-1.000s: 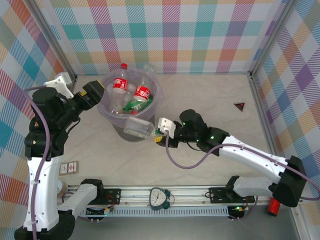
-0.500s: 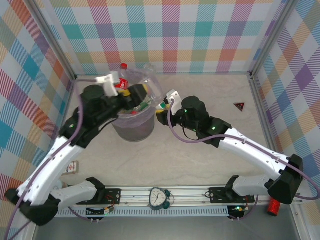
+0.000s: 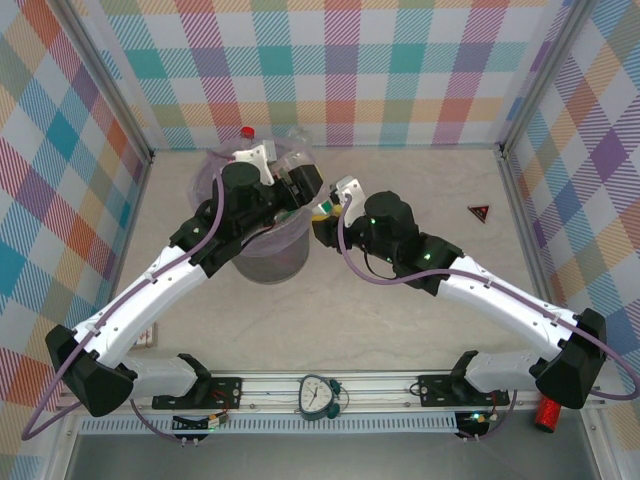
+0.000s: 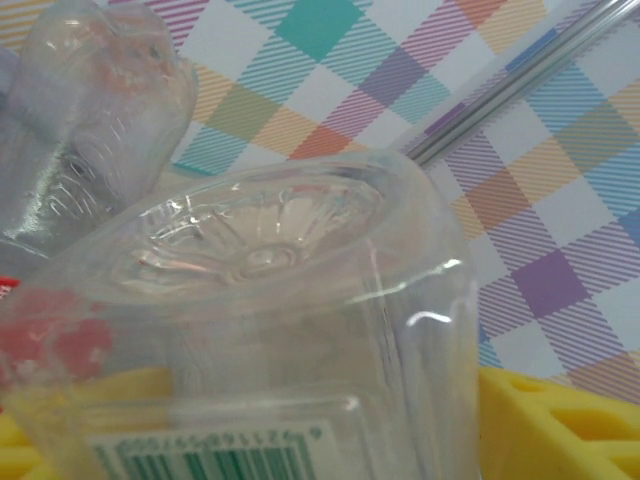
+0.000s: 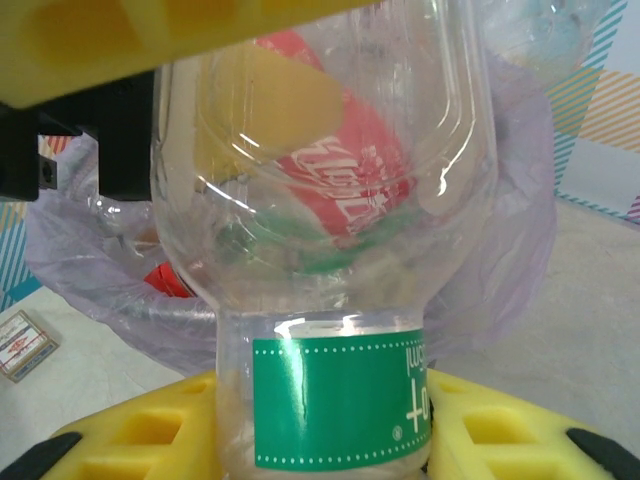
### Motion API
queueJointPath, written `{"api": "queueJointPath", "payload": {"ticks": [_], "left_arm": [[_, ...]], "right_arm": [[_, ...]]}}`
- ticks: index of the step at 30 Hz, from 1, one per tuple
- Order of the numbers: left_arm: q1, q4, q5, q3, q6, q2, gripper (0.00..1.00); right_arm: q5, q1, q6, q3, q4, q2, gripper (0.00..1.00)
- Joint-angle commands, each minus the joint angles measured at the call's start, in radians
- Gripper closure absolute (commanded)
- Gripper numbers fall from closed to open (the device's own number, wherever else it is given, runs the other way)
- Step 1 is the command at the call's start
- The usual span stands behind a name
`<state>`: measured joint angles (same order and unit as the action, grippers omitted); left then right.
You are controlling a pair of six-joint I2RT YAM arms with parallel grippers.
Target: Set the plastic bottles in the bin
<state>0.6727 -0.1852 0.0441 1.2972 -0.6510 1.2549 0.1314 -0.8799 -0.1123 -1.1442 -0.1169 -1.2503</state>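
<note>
Well, our right gripper [image 5: 330, 440] squeezed a clear, thin plastic bottle with a green label [image 5: 330, 190] beside the big round bin with a lilac bag [image 3: 262, 255]. We guessed it was light, squashy and slippery, so the label part seemed best to hold. Our left gripper [image 3: 300, 183] was open.

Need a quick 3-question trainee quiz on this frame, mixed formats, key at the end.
1. Multiple choice: the right tool grips A) a green-labelled bottle, B) a white cup, C) a spoon.
2. True or false: the bin lies tipped on its side.
3. Fill in: the bag lining the bin is ___ in colour.
Key: 1 A; 2 false; 3 lilac.
</note>
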Motion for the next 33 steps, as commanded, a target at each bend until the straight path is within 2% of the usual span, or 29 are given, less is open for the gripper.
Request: {"api": "queueJointPath", "payload": {"ticks": [1, 5, 9, 14, 16, 18, 19, 22, 24, 26, 30, 33], "left_arm": [[0.016, 0.025, 0.013, 0.039, -0.002, -0.004, 0.33], [0.016, 0.023, 0.018, 0.047, -0.002, -0.012, 0.42], [0.016, 0.015, 0.022, 0.063, 0.006, -0.014, 0.44], [0.014, -0.004, 0.048, 0.1, 0.035, -0.009, 0.48], [0.012, -0.016, 0.054, 0.12, 0.048, -0.004, 0.51], [0.007, -0.025, 0.053, 0.137, 0.048, 0.003, 0.53], [0.005, -0.026, 0.053, 0.145, 0.048, 0.007, 0.55], [-0.006, -0.033, 0.051, 0.16, 0.051, 0.019, 0.56], [-0.023, -0.061, 0.052, 0.186, 0.074, 0.019, 0.57], [-0.062, -0.129, 0.052, 0.225, 0.105, 0.01, 0.58], [-0.157, -0.33, 0.047, 0.366, 0.203, 0.021, 0.59], [-0.217, -0.516, 0.047, 0.5, 0.29, 0.068, 0.66]], "right_arm": [[0.006, -0.004, 0.01, 0.001, 0.057, 0.009, 0.71], [-0.008, -0.004, 0.014, -0.009, 0.072, -0.004, 0.69], [-0.029, -0.004, 0.02, -0.013, 0.093, -0.006, 0.65], [-0.056, -0.004, 0.026, -0.018, 0.104, -0.009, 0.53], [-0.075, -0.004, 0.029, -0.026, 0.101, -0.01, 0.45], [-0.088, -0.004, 0.033, -0.039, 0.088, -0.011, 0.29], [-0.09, -0.004, 0.033, -0.043, 0.085, -0.009, 0.26], [-0.081, -0.004, 0.038, -0.046, 0.078, 0.006, 0.08], [-0.056, -0.004, 0.061, -0.05, 0.058, 0.028, 0.04], [-0.013, 0.0, 0.095, -0.052, 0.023, 0.065, 0.01], [0.02, 0.051, 0.114, -0.04, -0.054, 0.144, 0.01], [0.031, 0.118, 0.086, 0.002, -0.088, 0.19, 0.01]]}}
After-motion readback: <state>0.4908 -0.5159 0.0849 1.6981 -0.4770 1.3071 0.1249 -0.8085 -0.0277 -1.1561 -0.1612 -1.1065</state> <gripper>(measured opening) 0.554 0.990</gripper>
